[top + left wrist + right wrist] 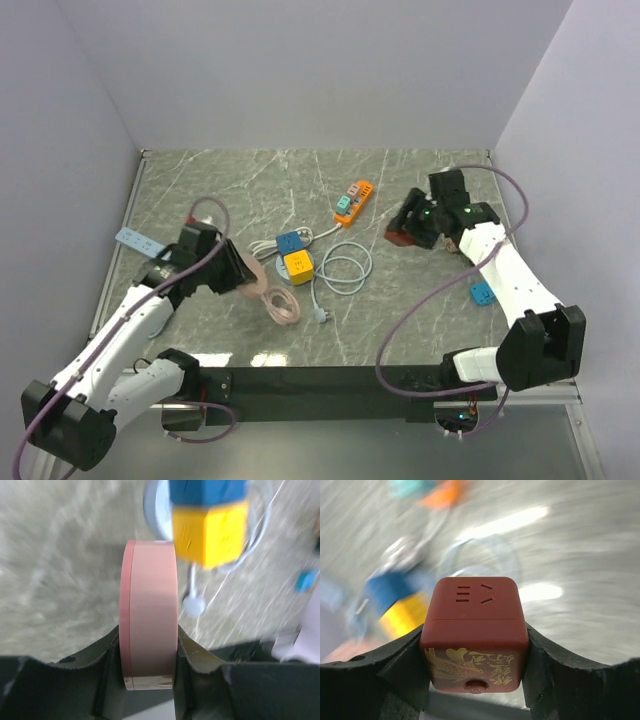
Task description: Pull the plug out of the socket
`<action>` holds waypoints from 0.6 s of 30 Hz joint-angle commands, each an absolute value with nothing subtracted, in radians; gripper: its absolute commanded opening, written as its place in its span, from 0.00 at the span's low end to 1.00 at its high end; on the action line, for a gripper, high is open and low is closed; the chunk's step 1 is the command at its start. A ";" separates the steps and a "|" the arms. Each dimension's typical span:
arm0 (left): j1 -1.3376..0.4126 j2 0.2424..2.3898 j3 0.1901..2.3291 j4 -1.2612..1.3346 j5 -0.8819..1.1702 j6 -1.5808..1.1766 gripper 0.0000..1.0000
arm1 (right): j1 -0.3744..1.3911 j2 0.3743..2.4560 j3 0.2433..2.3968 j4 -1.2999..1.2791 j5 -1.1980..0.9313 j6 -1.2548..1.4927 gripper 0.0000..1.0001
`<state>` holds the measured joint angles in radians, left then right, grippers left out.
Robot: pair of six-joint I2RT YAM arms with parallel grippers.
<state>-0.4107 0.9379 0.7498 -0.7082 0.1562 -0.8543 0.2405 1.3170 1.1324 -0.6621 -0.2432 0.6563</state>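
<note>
**A:** Start from the top view. Where is the left gripper (238, 272)?

**B:** Left of centre, low over the grey marbled table (230, 185). Its fingers are narrow, pinching the round pink power strip. A pink cord (282, 306) lies coiled just right of it and a little lower.

**A:** And the right gripper (412, 232)?

**B:** Upper right of the frame. It clamps the red socket cube (399, 237) at about two-thirds width. Pink strip and cube are well apart, on opposite sides of the table.

**A:** What lies between them?

**B:** A blue cube (290, 242) touching a yellow cube (298, 267), with a looped white cable (345, 270) just to their right. Above those is an orange power strip (353, 201). A small blue block (482, 293) sits beside the right arm.

**A:** Now the left wrist view.

**B:** The pink power strip stands on edge at the centre, a flat slab. A dark finger (106, 652) presses each broad face. The yellow cube (210, 532) and blue cube (207, 490) are blurred at the upper right, and a white plug head (193, 605) shows below them.

**A:** Can you see its prongs?

**B:** No, I cannot tell.

**A:** Right wrist view?

**B:** The red socket cube (474, 625) fills the lower centre, held on both sides by the black fingers (402, 665). Its top face shows bare slots, and gold markings run along the near face. The background is blurred, with only yellow, blue and orange patches at the left and top.
</note>
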 commanded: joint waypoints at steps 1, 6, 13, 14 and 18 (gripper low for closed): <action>-0.335 0.888 0.942 -0.773 0.058 -0.772 0.01 | 0.157 1.353 1.177 -0.831 0.076 0.647 0.00; -0.083 0.954 1.147 -0.883 0.031 -0.589 0.01 | 0.052 1.439 1.126 -0.848 0.273 0.715 0.00; 0.159 1.057 1.157 -0.865 0.003 -0.529 0.01 | -0.046 1.531 1.085 -0.805 0.281 0.726 0.00; 0.188 1.065 1.148 -0.844 0.003 -0.528 0.00 | -0.052 1.546 1.083 -0.798 0.281 0.724 0.00; 0.264 1.116 1.103 -0.694 -0.064 -0.567 0.01 | -0.081 1.589 1.089 -0.782 0.284 0.719 0.00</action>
<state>0.2283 1.1126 1.1095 -0.8455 -0.0090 -0.5652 -0.0620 1.5734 1.0824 -0.8093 0.2344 0.7086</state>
